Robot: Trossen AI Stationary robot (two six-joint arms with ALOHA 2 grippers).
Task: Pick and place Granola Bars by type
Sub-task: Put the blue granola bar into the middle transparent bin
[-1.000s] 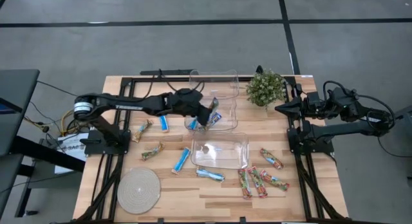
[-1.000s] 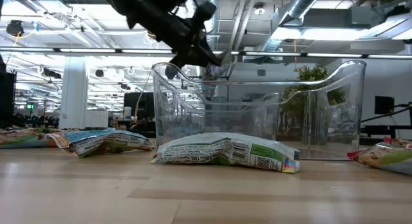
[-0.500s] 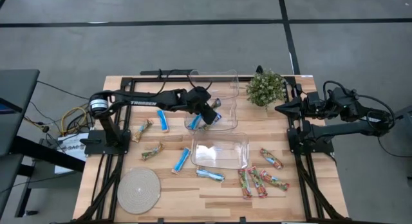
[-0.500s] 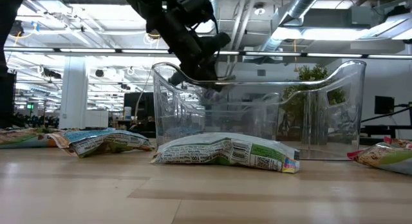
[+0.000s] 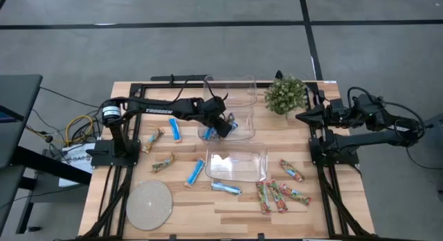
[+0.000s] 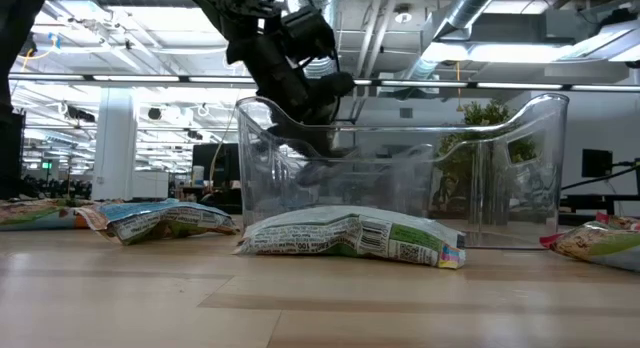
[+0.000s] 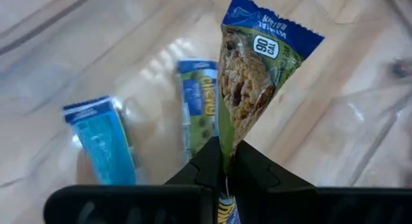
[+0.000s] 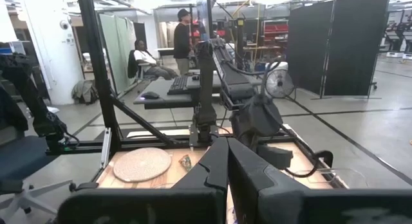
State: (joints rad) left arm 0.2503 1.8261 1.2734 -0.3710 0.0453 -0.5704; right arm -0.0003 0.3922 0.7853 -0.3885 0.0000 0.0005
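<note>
Along the left half of the tabletop point(image 5: 228, 224), loose Granola Bars lie flat: two tan-brown ones point(image 5: 154, 139) near the left edge, a bright blue one point(image 5: 177, 131) just beside them, and another blue one point(image 5: 194, 172) nearer the front edge, with a round woven mat point(image 5: 149, 205) at the front left corner. My left gripper point(image 5: 223, 125) reaches in from the left edge over the middle clear bin point(image 5: 242, 129), which sits between a rear bin point(image 5: 239, 85) and a front bin point(image 5: 236, 162). My fingers point(image 7: 207, 161) are clamped tight on the lower end of a tan-brown bar with a blue top point(image 7: 252, 76), which stands up from between my pads and hangs over the bin's floor. Below it, already lying in that bin, are a blue bar point(image 7: 103, 141) and a blue-and-green bar point(image 7: 198, 108), side by side and apart from each other. In the low view my gripper point(image 6: 305, 88) dips just inside the bin's rim. Right of the front bin, near the front edge, a cluster of red-green-orange bars point(image 5: 280, 192) lies on the wood, one more point(image 5: 291, 170) slightly behind them. A small potted plant point(image 5: 285, 94) stands at the rear right. My right gripper point(image 5: 302, 116) waits over the right edge, fingers point(image 8: 215, 169) pressed together on nothing.
</note>
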